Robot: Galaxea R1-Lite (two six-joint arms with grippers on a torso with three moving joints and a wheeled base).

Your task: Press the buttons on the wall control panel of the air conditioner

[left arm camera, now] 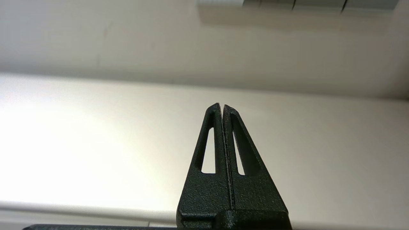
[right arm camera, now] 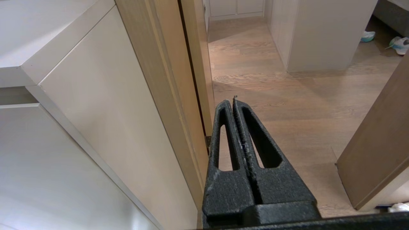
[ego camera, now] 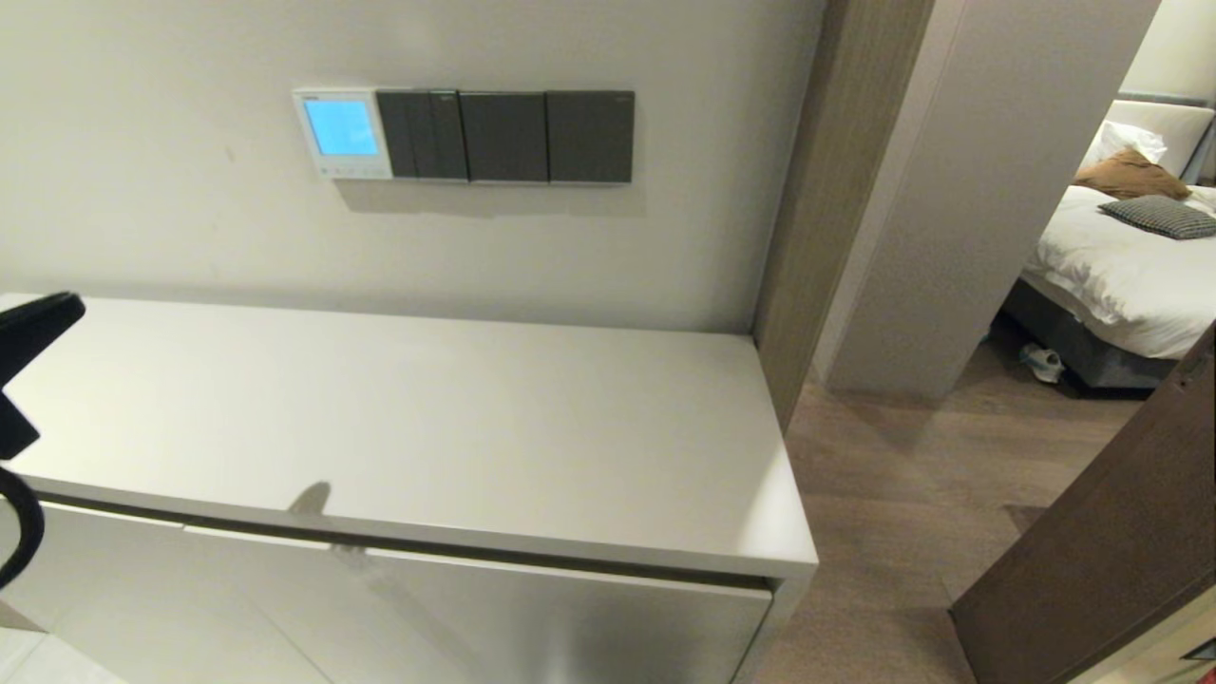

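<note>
The white control panel point(ego camera: 342, 133) hangs on the wall, and its screen glows light blue. The buttons point(ego camera: 347, 172) form a thin strip along its lower edge. My left gripper point(ego camera: 65, 310) is at the far left edge of the head view, low over the cabinet top and far below and left of the panel. In the left wrist view the left gripper point(left arm camera: 222, 105) is shut and empty, and only the panel's lower edge point(left arm camera: 220, 2) shows. My right gripper point(right arm camera: 233, 100) is shut and empty beside the cabinet's side, out of the head view.
Three dark grey switch plates point(ego camera: 503, 136) sit right of the panel. A white cabinet top point(ego camera: 427, 418) lies under them. A wooden door frame point(ego camera: 836, 161) stands to the right, then wood floor point(right arm camera: 287, 95), an open door point(ego camera: 1121, 532) and a bed point(ego camera: 1130, 256).
</note>
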